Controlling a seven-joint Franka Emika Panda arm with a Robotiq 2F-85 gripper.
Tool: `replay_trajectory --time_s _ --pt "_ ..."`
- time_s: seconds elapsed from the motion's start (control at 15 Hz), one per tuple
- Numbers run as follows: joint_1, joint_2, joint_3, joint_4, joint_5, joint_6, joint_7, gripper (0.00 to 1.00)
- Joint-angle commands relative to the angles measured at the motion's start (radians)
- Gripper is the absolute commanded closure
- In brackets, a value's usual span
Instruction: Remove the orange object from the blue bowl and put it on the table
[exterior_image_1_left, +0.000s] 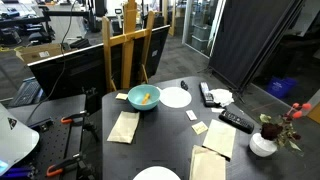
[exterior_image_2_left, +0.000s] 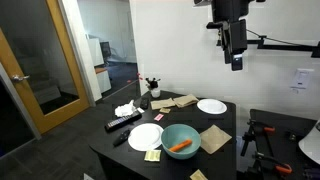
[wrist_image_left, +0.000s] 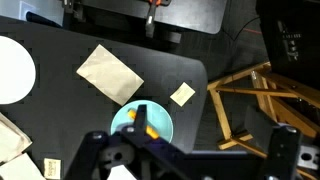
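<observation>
The blue bowl (exterior_image_1_left: 144, 97) stands on the black table (exterior_image_1_left: 170, 125) near its edge. The orange object (exterior_image_1_left: 146, 98) lies inside the bowl. Both also show in an exterior view, the bowl (exterior_image_2_left: 181, 140) with the orange stick (exterior_image_2_left: 180, 146) in it. My gripper (exterior_image_2_left: 236, 62) hangs high above the table, well apart from the bowl. In the wrist view the bowl (wrist_image_left: 128, 122) and orange object (wrist_image_left: 151, 130) lie far below, partly behind one dark finger. The gripper (wrist_image_left: 198, 135) is open and empty.
Two white plates (exterior_image_1_left: 176, 97) (exterior_image_1_left: 157, 174), tan napkins (exterior_image_1_left: 123, 126) (exterior_image_1_left: 207, 160), remotes (exterior_image_1_left: 236, 121) (exterior_image_1_left: 206, 94) and a flower vase (exterior_image_1_left: 263, 143) sit on the table. A wooden easel (exterior_image_1_left: 125, 50) stands just behind the bowl. Clamps (exterior_image_1_left: 72, 121) grip the edge of a separate side table.
</observation>
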Motion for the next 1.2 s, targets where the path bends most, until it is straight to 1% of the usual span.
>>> replay_trajectory --time_s 0.0,0.6,0.87,1.13 --pt "-0.004 0.0 0.003 0.002 0.001 -0.002 -0.001 0.0" --pt "-0.004 0.0 0.003 0.002 0.001 -0.002 -0.001 0.0" --pt "-0.005 0.015 -0.014 -0.004 -0.064 0.047 -0.129 0.0" --pt "0.003 0.048 -0.049 -0.04 -0.11 0.151 -0.311 0.0"
